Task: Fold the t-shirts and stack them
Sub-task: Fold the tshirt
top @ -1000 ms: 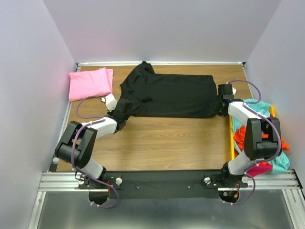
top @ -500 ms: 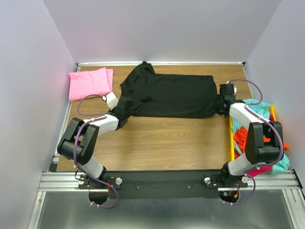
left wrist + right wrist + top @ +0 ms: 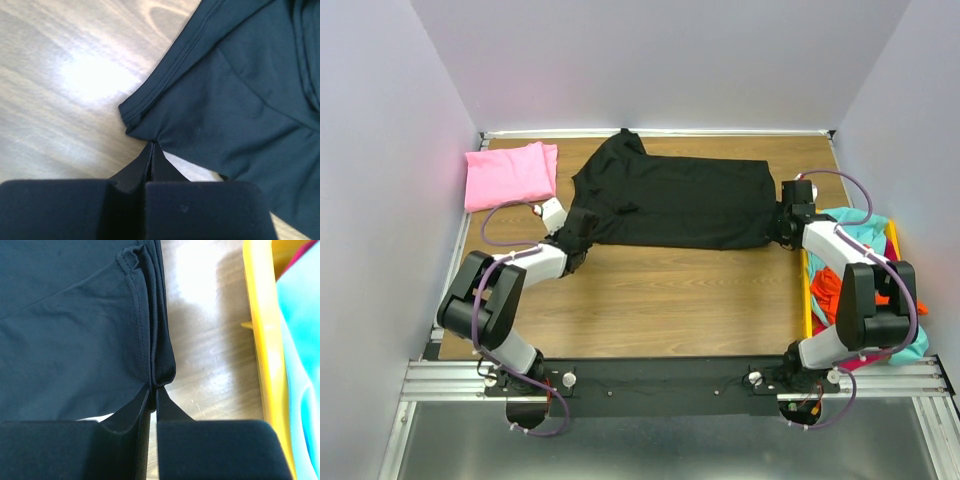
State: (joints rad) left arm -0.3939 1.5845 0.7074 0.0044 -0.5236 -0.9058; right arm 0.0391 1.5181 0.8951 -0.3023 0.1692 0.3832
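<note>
From above, the black t-shirt (image 3: 670,200) lies spread across the far half of the table (image 3: 670,300), with the folded pink t-shirt (image 3: 510,173) at its 9 o'clock. My left gripper (image 3: 578,228) meets the black shirt's 8 o'clock corner and my right gripper (image 3: 782,222) its 4 o'clock corner, beside the yellow bin (image 3: 806,290). In the left wrist view my fingers (image 3: 132,175) are pressed together, nipping the hem at 12 o'clock. In the right wrist view they pinch a puckered fold of hem, with the bin at 2 o'clock.
</note>
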